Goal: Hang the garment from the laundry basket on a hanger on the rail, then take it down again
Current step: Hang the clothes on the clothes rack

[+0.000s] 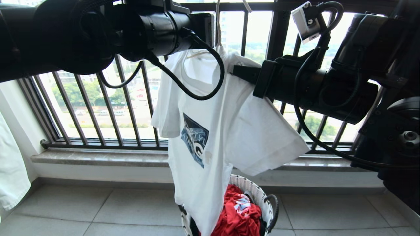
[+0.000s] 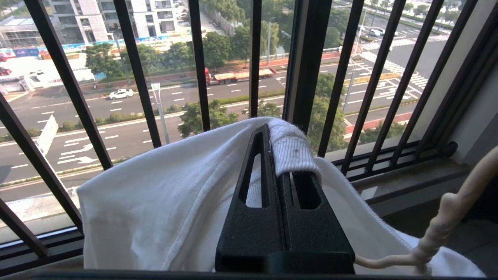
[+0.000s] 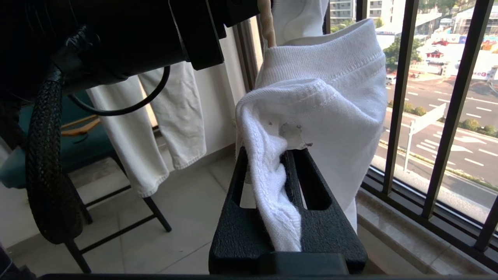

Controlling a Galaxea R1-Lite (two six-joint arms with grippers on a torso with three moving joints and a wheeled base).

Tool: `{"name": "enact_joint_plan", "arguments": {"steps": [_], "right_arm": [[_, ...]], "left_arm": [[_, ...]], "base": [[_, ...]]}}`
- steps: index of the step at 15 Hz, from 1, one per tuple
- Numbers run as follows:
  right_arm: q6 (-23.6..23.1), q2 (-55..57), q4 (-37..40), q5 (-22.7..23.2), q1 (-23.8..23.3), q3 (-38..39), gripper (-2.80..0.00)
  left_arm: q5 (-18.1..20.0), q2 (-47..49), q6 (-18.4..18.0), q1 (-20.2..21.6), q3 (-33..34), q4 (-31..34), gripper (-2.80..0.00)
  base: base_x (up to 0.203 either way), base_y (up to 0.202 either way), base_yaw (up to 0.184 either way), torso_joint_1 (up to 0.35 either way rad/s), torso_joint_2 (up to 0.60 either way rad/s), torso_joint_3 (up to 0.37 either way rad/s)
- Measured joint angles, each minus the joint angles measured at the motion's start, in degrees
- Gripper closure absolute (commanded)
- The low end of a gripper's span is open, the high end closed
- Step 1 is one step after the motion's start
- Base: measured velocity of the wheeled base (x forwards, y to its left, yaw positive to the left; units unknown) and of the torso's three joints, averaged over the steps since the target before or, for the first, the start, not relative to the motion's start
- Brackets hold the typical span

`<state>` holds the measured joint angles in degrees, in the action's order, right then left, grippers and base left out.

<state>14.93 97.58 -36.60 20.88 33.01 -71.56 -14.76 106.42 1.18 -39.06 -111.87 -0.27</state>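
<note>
Up by the window bars (image 1: 128,108) our T-shirt (image 1: 216,131) hangs on the cream hanger (image 2: 443,225), above the laundry basket (image 1: 259,193); we've got both left gripper (image 2: 278,155) and right gripper (image 3: 286,155) clamped on its neckline.

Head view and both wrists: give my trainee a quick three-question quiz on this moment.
1. True or false: the white T-shirt lies wholly inside the laundry basket.
2. Which hands pinch the T-shirt? A) left only B) right only C) both
3. What colour is the garment in the basket?

Key: 1 false, it hangs above it. 2 C, left hand and right hand both grip ribbed fabric. 3 red.
</note>
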Motion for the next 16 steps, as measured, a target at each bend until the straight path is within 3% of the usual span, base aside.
{"name": "enact_joint_plan", "arguments": {"steps": [7, 10, 16], "right_arm": [[0.41, 1.09, 0.57, 0.11, -0.66, -1.34, 0.00], [2.67, 0.87, 1.11, 2.15, -0.36, -1.36, 0.00], [3.61, -0.52, 9.70, 9.64, 1.05, -1.15, 0.00]], "left_arm": [[0.56, -4.84, 1.70, 0.42, -0.11, 5.19, 0.00], [4.55, -8.15, -0.19, 3.91, -0.12, 5.56, 0.00], [4.94, -9.58, -6.48, 6.46, -0.11, 7.31, 0.00]], "base": [[0.000, 0.000, 0.000, 0.000, 0.00, 0.000], [0.000, 0.000, 0.000, 0.000, 0.00, 0.000], [0.000, 0.000, 0.000, 0.000, 0.00, 0.000]]}}
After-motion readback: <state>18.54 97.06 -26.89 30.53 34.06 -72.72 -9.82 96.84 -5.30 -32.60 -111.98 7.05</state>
